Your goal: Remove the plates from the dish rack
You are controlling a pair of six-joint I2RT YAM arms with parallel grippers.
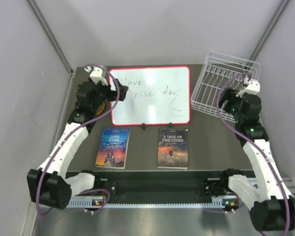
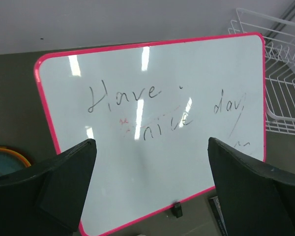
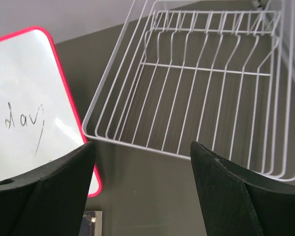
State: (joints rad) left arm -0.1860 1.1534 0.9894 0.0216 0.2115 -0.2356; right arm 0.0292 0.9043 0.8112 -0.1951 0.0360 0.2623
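The white wire dish rack [image 1: 226, 83] stands at the back right; in the right wrist view [image 3: 201, 69] its prongs and floor hold nothing. It also shows in the left wrist view [image 2: 285, 73]. At that view's left edge lies a round plate edge [image 2: 7, 160], orange rim around a dark teal face; an orange sliver [image 1: 104, 105] shows under the left arm. The red and green plates are out of view. My left gripper [image 2: 152, 167] is open over the whiteboard's left part [image 1: 102, 96]. My right gripper [image 3: 142, 162] is open just in front of the rack [image 1: 231, 101].
A red-framed whiteboard [image 1: 150, 96] with handwriting lies at the back middle. Two books, Jane Eyre [image 1: 113, 147] and A Tale of Two Cities [image 1: 172, 147], lie nearer the front. Grey walls close in left, right and behind.
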